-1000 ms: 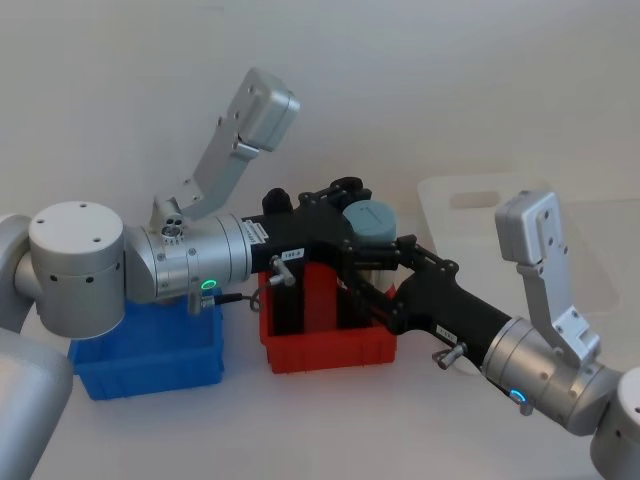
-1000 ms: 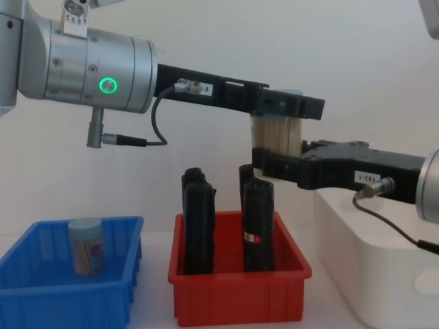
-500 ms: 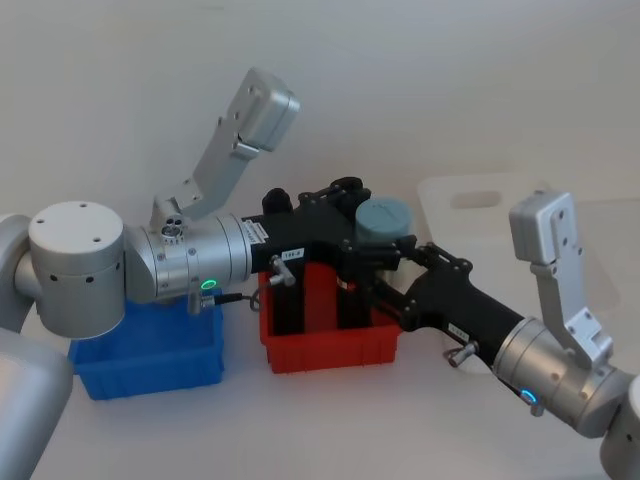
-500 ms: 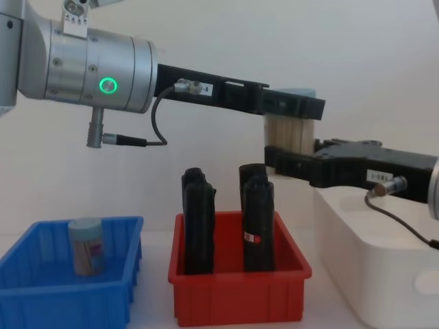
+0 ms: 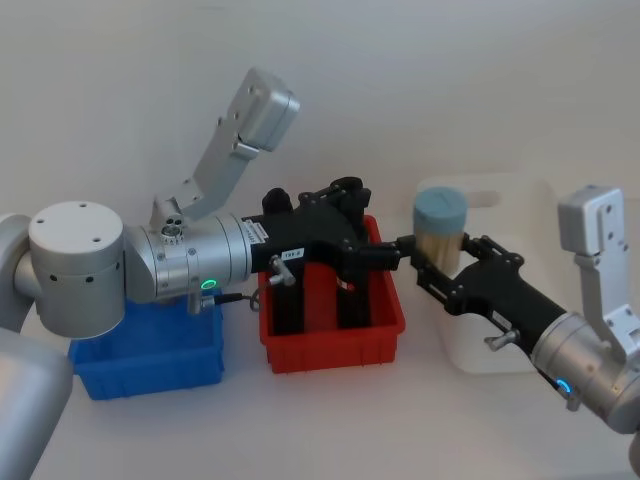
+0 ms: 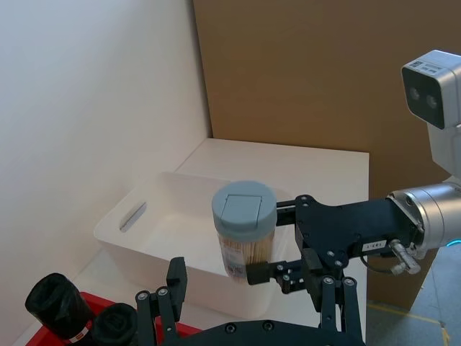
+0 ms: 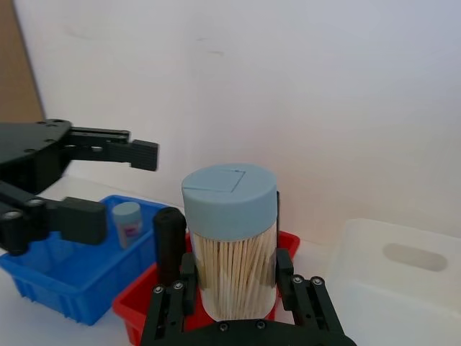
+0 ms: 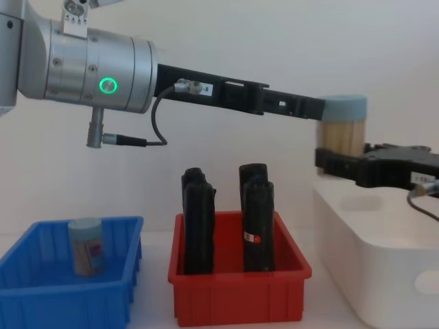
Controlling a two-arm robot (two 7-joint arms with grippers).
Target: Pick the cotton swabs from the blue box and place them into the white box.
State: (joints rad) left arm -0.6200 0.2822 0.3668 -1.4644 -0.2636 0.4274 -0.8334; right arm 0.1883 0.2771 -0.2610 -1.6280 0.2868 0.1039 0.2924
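My right gripper (image 5: 438,258) is shut on a tub of cotton swabs (image 5: 440,222) with a grey-blue lid, held upright above the left rim of the white box (image 5: 500,345). From the side the tub (image 8: 341,130) sits in the right gripper (image 8: 341,163) over the white box (image 8: 384,274). My left gripper (image 5: 374,252) hangs open and empty over the red bin, a little left of the tub. A second tub of cotton swabs (image 8: 87,247) stands in the blue box (image 8: 41,295). The right wrist view shows the held tub (image 7: 230,245) and the open left gripper (image 7: 115,184).
A red bin (image 8: 240,295) with tall black objects (image 8: 199,219) stands between the blue box and the white box, under the left arm. A plain wall lies behind. In the left wrist view a brown board (image 6: 302,72) stands behind the table.
The right gripper has carried the tub to the right, away from the left gripper, to above the white box's rim. The left arm has stayed in place.
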